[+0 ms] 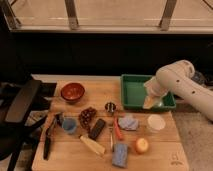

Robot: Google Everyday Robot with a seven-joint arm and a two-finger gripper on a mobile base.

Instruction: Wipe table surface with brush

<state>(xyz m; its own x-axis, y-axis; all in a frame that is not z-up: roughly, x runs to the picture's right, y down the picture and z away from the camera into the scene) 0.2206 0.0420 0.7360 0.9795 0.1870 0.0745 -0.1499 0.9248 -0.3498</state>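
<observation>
my gripper [151,100] hangs over the green tray [134,92], its grip state i cannot tell; i'd cross low to the brush [48,137] at the left edge of the table surface [156,150] and take it mid-handle.

- The table surface [162,148] is carrying a spread of small things, with its dark logo mark [174,161] sitting at the near right corner.
- The brush [48,137] is lying along the left side, just beside a blue cup [69,125].
- A red-brown bowl [73,92] is sitting at the far left, and a green tray [132,93] is resting at the far right.
- A dark block [97,129], a red-orange handled tool [118,130], a blue cloth [128,122] and a white round container [156,123] are lying across the middle.
- A blue sponge [120,155] and a round orange fruit [142,145] are lying near the front edge.
- The gripper [151,100] is hanging over the green tray.
</observation>
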